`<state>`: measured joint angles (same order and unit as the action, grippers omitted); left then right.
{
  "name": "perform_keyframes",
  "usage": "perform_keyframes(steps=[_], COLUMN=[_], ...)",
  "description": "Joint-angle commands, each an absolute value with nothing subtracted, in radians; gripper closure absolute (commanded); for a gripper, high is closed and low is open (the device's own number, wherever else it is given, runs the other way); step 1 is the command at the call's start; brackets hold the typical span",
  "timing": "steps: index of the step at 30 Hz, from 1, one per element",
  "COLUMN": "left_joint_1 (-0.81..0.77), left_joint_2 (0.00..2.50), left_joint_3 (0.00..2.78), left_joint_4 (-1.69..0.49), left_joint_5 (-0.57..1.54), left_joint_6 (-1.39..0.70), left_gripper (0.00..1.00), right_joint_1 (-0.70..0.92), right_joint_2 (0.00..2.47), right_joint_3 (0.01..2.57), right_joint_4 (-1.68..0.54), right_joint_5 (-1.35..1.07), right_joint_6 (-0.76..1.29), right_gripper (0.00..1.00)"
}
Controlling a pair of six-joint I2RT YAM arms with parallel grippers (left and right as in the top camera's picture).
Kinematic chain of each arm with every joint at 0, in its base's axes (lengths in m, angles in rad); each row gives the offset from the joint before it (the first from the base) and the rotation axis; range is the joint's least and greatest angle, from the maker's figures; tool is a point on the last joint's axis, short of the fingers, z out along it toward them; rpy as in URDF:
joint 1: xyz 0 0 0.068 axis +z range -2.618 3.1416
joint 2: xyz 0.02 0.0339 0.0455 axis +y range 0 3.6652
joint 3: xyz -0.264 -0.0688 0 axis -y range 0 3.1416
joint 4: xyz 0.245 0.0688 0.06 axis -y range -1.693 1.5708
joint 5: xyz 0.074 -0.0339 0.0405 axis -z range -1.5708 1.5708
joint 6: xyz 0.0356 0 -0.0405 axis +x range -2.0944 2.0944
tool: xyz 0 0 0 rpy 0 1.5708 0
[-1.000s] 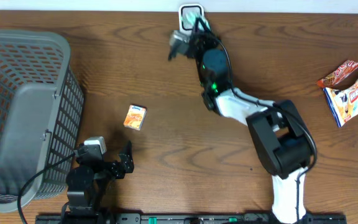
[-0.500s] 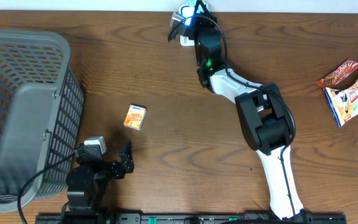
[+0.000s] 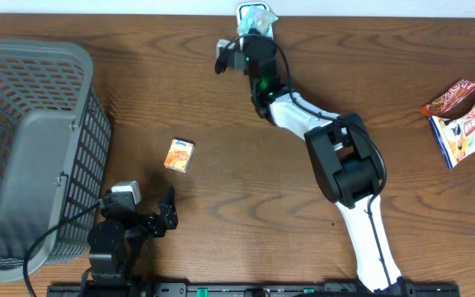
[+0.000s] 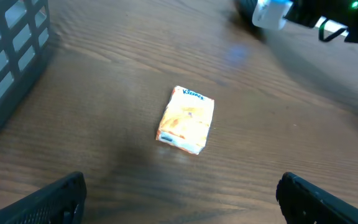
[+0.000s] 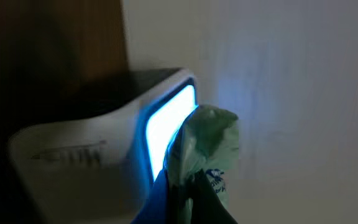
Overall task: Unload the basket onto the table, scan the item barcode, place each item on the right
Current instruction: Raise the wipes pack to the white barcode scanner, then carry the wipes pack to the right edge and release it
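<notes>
Holding a green packet [image 5: 207, 149] up to the scanner [image 5: 86, 155] at the table's far edge, the right gripper [image 3: 252, 26] is clamped tight on it. The packet sits just beside the glowing blue window [image 5: 169, 127]; whether its barcode faces the glass, I cannot tell. The left gripper [image 4: 179, 186] waits wide open and empty, well apart, a tissue pack [image 4: 186, 119] lying ahead of it.

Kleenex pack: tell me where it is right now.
In the overhead view the Kleenex pack lies flat on the table, left of centre, just right of the grey basket and beyond the open left end effector, touching neither.
</notes>
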<state>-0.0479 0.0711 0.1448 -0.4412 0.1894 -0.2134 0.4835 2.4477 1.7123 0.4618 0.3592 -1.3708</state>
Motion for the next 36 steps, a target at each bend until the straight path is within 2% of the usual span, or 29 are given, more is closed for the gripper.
perform_keyframes(steps=[1,10,18,24,27,32,36], left_joint_1=[-0.051,-0.051,-0.051,-0.051,-0.051,-0.051,-0.051], left_joint_2=[0.070,0.070,0.070,0.070,0.070,0.070,0.070], left_joint_3=[0.131,0.131,0.131,0.131,0.131,0.131,0.131], left_joint_4=[-0.456,-0.456,-0.456,-0.456,-0.456,-0.456,-0.456], left_joint_5=[0.198,0.198,0.198,0.198,0.198,0.198,0.198], left_joint_6=[-0.223,-0.223,-0.223,-0.223,-0.223,-0.223,-0.223], left_gripper=[0.02,0.02,0.02,0.02,0.02,0.02,0.02], right_joint_1=[0.495,0.491,0.401,0.239,0.133,-0.080,-0.184], right_joint_2=[2.461,2.389,2.074,1.826,1.750,1.726,1.736], right_joint_3=[1.715,1.715,1.715,1.713,1.713,1.706,1.672], right_joint_4=[0.424,0.384,0.054,-0.218,-0.277,-0.376,-0.445], right_joint_5=[0.396,0.500,0.438,0.243,0.186,0.136,-0.143], right_joint_6=[-1.265,-1.154,-0.954,-0.722,-0.596,-0.402,-0.288], right_gripper=[0.99,0.99,0.99,0.99,0.99,0.99,0.98])
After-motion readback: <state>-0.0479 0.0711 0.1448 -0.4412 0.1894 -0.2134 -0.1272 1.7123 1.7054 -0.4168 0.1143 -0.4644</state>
